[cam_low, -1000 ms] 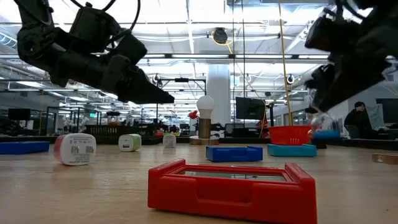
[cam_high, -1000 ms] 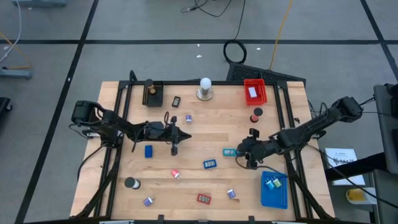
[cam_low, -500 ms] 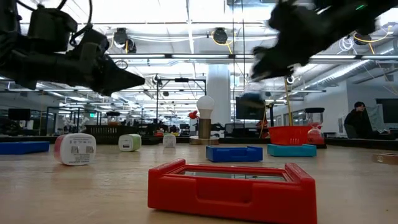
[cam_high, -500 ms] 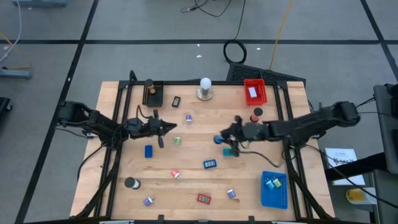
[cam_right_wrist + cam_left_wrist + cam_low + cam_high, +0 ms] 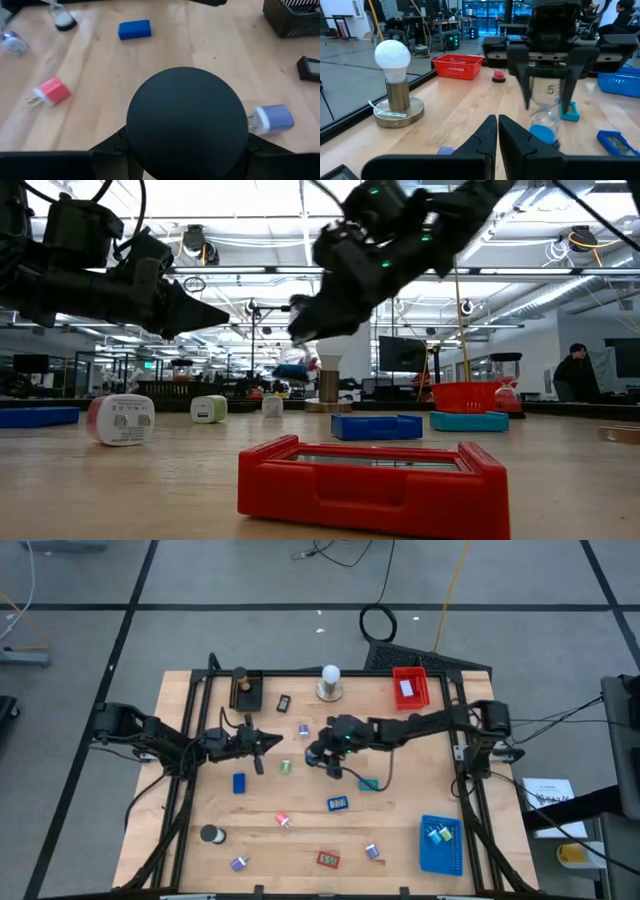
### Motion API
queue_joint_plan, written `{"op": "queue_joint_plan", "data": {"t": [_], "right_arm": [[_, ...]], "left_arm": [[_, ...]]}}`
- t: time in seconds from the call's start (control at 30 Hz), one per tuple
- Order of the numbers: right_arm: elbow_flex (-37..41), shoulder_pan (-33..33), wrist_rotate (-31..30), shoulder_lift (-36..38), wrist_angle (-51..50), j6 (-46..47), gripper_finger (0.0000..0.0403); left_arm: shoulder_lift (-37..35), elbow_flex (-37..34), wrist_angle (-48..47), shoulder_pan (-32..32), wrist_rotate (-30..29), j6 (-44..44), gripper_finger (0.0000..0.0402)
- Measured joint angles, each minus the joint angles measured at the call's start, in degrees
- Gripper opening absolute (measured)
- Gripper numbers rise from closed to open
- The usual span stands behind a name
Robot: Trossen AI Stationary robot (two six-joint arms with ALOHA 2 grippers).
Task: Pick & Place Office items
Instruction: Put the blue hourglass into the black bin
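Note:
My right gripper (image 5: 322,754) reaches across to the table's middle and is shut on a small piece with a clear top and a round blue bottom (image 5: 543,131). That piece also shows in the low view (image 5: 290,370). A dark round shape (image 5: 187,122) fills the right wrist view and hides the fingertips. My left gripper (image 5: 262,747) hovers shut just left of it, above the wood, its fingers together (image 5: 497,127). Loose office items lie flat on the table: a blue block (image 5: 239,782), a green piece (image 5: 285,766), a teal piece (image 5: 368,783) and a blue timer (image 5: 337,804). My right gripper pinches the piece by its clear upper part (image 5: 543,116) between the two fingers, which come from above and point down. The round blue bottom hangs below the fingertips. The piece is lifted clear of the table.
The white bulb on its grey base (image 5: 329,683) stands at the far edge, between the black tray (image 5: 245,690) and the red tray (image 5: 409,687). The blue tray (image 5: 440,843) sits at the near right. More pieces lie along the near side, among them a black-capped sandglass (image 5: 210,834) and a red piece (image 5: 328,859).
My right gripper has swung from the table's right side, near the blue tray, toward the left and far edges to the table's middle, carrying the blue-bottomed piece above the table. My left gripper drew back a little toward the left and far edges, then held still.

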State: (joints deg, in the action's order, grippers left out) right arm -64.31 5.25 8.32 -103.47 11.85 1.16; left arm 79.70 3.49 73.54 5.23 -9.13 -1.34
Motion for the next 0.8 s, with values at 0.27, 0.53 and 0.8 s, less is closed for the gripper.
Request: {"op": "queue_joint_plan", "data": {"t": [0.27, 0.53, 0.8], "right_arm": [[-5.3, 0.6, 0.8, -6.2, -2.7, -4.0, 0.0168], [-5.6, 2.6, 0.7, -7.1, -2.6, -5.4, 0.0169], [-5.6, 2.7, 0.5, -7.1, -2.6, -6.6, 0.0169]], "left_arm": [[0.0, 0.0, -0.2, 0.0, 0.0, 0.0, 0.0021], [0.0, 0.0, -0.3, 0.0, 0.0, 0.1, 0.0021], [0.0, 0.0, -0.3, 0.0, 0.0, 0.0, 0.0021]]}}
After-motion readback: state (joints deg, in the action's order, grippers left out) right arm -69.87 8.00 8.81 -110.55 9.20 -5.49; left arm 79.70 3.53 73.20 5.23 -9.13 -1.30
